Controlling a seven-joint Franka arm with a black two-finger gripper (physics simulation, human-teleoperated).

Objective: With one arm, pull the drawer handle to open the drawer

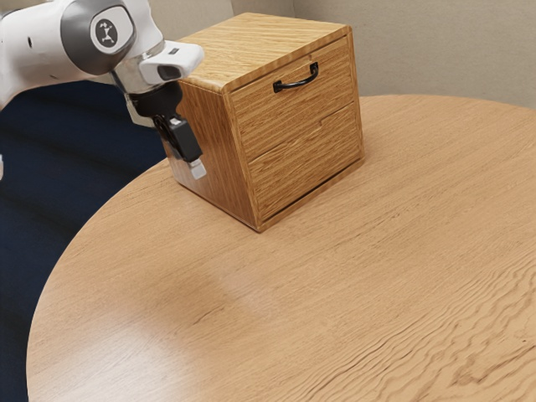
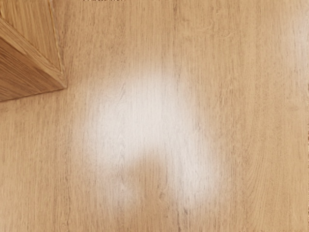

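In the exterior view, the arm's black pincer (image 1: 195,167) is hanging beside the side wall of the wooden cabinet (image 1: 219,155), well apart from the black handle (image 1: 295,79) on the upper drawer (image 1: 285,105), which is sitting flush and closed; whether the pincer is open or closed cannot be told. To reach well, it is likely needing to swing round the cabinet's front corner, rise to the handle, then close squarely across the bar before pulling straight out. In the wrist view, the camera is looking down on the glossy wooden surface (image 2: 193,121), with a corner of the cabinet nearby.
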